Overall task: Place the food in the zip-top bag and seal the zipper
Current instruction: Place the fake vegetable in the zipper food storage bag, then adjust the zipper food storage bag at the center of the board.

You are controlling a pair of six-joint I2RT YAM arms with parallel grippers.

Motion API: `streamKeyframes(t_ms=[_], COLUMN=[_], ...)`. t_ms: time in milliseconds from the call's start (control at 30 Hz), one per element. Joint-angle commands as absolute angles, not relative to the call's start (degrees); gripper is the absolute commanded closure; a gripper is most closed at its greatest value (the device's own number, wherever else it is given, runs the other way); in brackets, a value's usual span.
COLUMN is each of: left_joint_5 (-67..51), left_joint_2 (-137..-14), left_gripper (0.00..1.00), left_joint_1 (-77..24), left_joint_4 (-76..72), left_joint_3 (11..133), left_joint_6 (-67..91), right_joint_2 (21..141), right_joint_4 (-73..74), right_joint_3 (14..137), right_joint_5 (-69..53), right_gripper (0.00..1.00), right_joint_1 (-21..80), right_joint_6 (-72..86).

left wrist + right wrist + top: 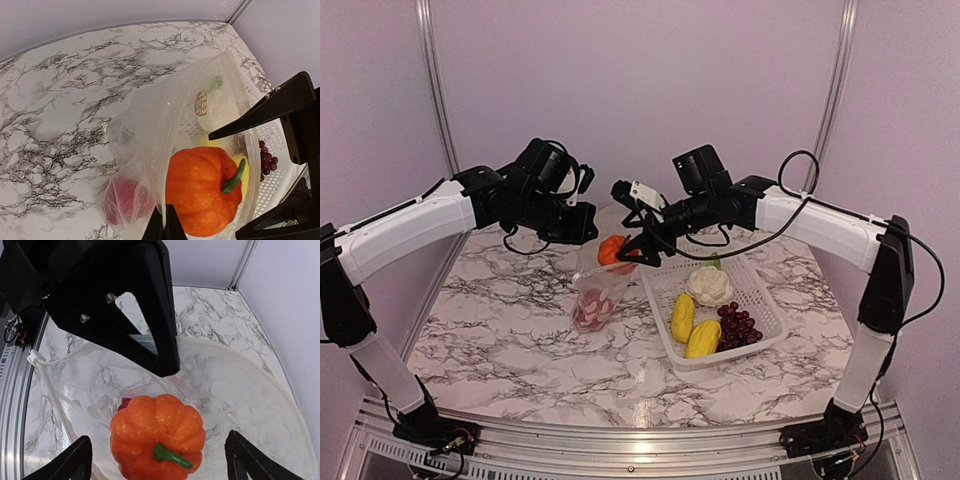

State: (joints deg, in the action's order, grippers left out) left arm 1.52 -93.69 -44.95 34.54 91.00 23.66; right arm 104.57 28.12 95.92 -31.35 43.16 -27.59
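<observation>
Marble-patterned table (pixel 520 345); left gripper (pixel 165 227) clamps the rim of the limp-looking clear dotted plastic bag (pixel 150 110); right gripper (pixel 158 436) gapes, ribbed orange toy pumpkin (pixel 150 422) loose between its fingers (pixel 70 460).

My left arm (pixel 415 225) and right arm (pixel 820 225) match: smooth white shells on the long links, chunky black housings at the joints (pixel 888 275). Thin black cables (pixel 798 165) loop off the right arm near the upper right of the frame, and the black bases (pixel 425 425) along the bottom edge show small coloured wires. The left pincer (pixel 164 225) and right pincer (pixel 158 436) are matt black with flat, tapered fingers (pixel 75 462). I can make out two silver screws (pixel 109 298) on the left one, and a small white block (pixel 643 192) on the right wrist.
</observation>
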Motion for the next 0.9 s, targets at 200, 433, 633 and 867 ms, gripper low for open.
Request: streamKeyframes(t_ms=[200, 433, 633, 867], left_joint_5=[1.5, 0.4, 0.3, 0.3], left_joint_2=[-93.6, -94.4, -95.0, -95.3], left_gripper=[1.0, 1.0, 1.0, 0.96], left_joint_1=[-44.3, -44.1, -44.1, -43.9], left_joint_4=[33.8, 34.1, 35.0, 36.3], left_joint_3=[91.9, 93.1, 94.3, 94.8], left_joint_6=[23.1, 21.8, 20.9, 20.4], right_joint_2=[101.6, 101.9, 104.6, 107.1], right_joint_4=[33.9, 47.0, 52.3, 51.6], right_joint_3=[102.8, 104.5, 104.1, 105.2], right_joint_5=[-30.7, -32.7, -27.2, -21.6], right_gripper=[0.07, 0.25, 0.33, 0.82], right_joint_1=[43.2, 44.7, 49.5, 52.1], right_joint_6=[-28.8, -46.1, -53.2, -52.1])
